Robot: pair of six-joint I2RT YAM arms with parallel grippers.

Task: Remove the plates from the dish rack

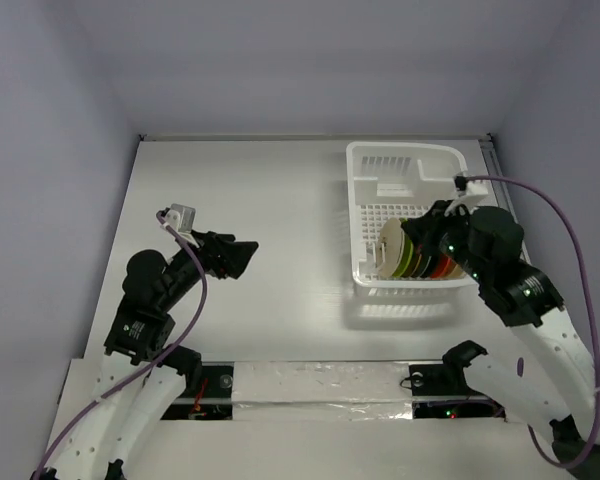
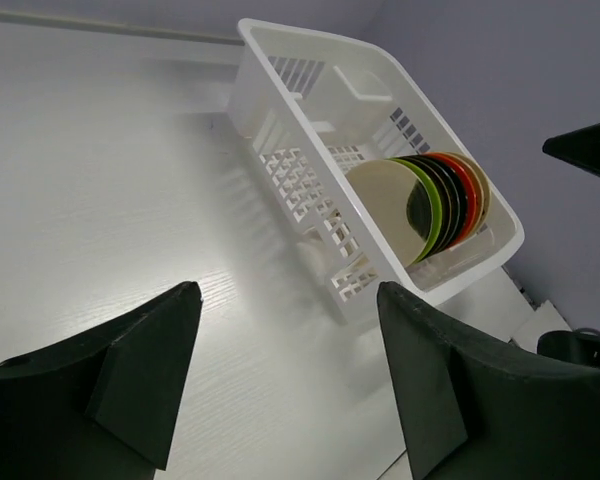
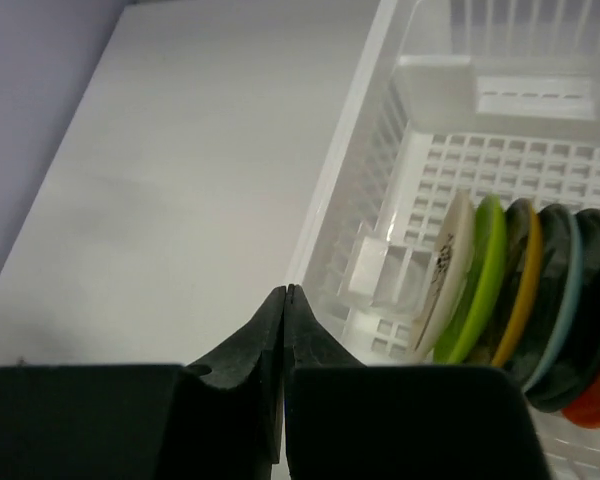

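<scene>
Two grippers, two different states. The right gripper (image 3: 285, 292) has its jaws pressed together with nothing between them. In its own wrist view the tips hang above the table (image 3: 200, 180), just outside the left wall of the dish rack (image 3: 350, 160). The left gripper (image 2: 288, 300) has its jaws spread wide and empty, well apart from the rack, over bare table.

The plates (image 3: 500, 280) stand on edge in a tight row at the near end of the rack. A cream one is at the front, then lime green, a dark one rimmed in yellow, a dark one rimmed in blue, and orange-red at the edge of the frame. The rack is white plastic with a gridded floor, slotted walls and a raised rim.

Only the right wrist view shows a small dark mark on the cream plate. The left wrist view takes in the whole rack from the side, with a tan plate behind the orange-red one. From overhead the right arm (image 1: 510, 280) covers part of the row, and the left gripper (image 1: 245, 252) points right over the table's left half.

The table is white with a faint grain, and pale lavender walls (image 1: 300, 60) close it in on three sides. A strip of silver tape (image 1: 320, 385) runs along the near edge, and a purple cable (image 1: 570, 230) loops from the right wrist.
</scene>
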